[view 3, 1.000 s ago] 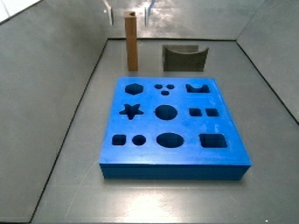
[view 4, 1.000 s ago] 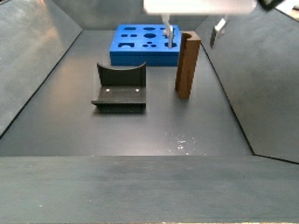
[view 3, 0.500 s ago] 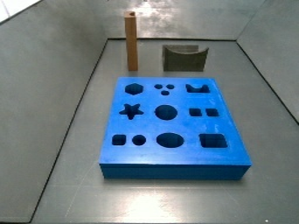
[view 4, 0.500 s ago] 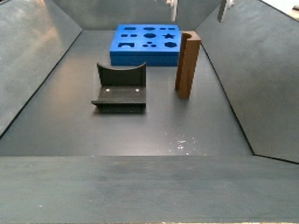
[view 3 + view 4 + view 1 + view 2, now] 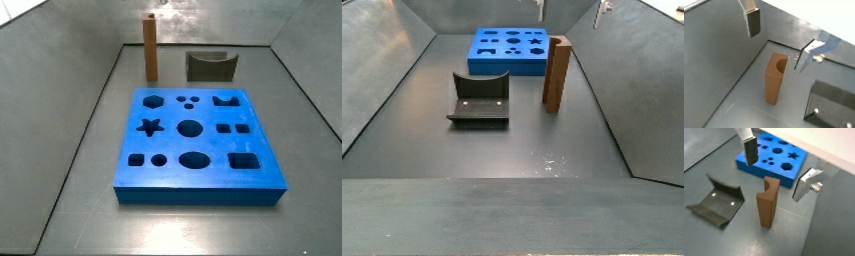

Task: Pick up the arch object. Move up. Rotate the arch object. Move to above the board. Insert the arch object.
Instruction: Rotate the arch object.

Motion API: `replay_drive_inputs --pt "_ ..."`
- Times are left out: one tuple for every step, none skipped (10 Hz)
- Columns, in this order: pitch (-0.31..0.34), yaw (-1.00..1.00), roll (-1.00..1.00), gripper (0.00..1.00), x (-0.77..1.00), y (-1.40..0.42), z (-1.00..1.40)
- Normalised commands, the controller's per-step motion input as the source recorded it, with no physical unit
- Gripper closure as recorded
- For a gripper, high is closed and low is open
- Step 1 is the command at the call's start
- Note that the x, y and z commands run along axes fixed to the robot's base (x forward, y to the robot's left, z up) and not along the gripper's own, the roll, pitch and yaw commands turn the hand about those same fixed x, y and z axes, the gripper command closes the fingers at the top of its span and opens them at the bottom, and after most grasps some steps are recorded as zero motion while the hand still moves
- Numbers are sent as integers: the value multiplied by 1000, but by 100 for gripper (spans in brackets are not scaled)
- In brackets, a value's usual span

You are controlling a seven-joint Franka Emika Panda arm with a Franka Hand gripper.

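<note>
Gripper [image 5: 774, 165] hangs above the arch object, jaws spread wide, nothing between them. In both wrist views the two silver fingers straddle open air over the slab: one finger [image 5: 753, 19] toward the upper left of the frame, the opposite finger [image 5: 811, 52] at right of centre. Neither plate touches the piece.

Arch object [image 5: 767, 202] stands upright on the grey floor, free of contact. Orange-brown slab, with a curved notch visible near its top end in both wrist views [image 5: 775, 77]. In a side view it sits at upper centre of the frame [image 5: 151, 47], thin edge toward the camera, well behind the board. In a side view from the opposite end [image 5: 556, 73] it shows right of centre, broader face on, between the board behind it and the open floor in front.

Board [image 5: 195, 143] lies flat, bright blue, filling the middle of the first side view; dark cut-outs show star, hexagon, circles, squares and arch. All holes look vacant. In a wrist view the board [image 5: 774, 157] lies beyond the slab, near but apart.

Fixture [image 5: 478, 99], a dark L-shaped bracket [image 5: 211, 66], sits left of centre, beside the slab with a gap between them. Also seen at upper right of the board, and low left in a wrist view [image 5: 716, 201].

Only fingertip ends [image 5: 540, 10] show at the top edge in that side view.
</note>
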Motion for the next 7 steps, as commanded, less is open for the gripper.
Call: replay_drive_inputs --pt "12 -1000 -8 0 25 10 -27" --pt "12 -1000 -9 0 26 10 -27" --pt "13 -1000 -9 0 26 10 -26" --pt "14 -1000 -10 0 26 10 -26" --pt "15 -1000 -11 0 26 10 -25" --pt "16 -1000 -12 0 27 10 -25" --pt "17 -1000 -13 0 27 10 -25"
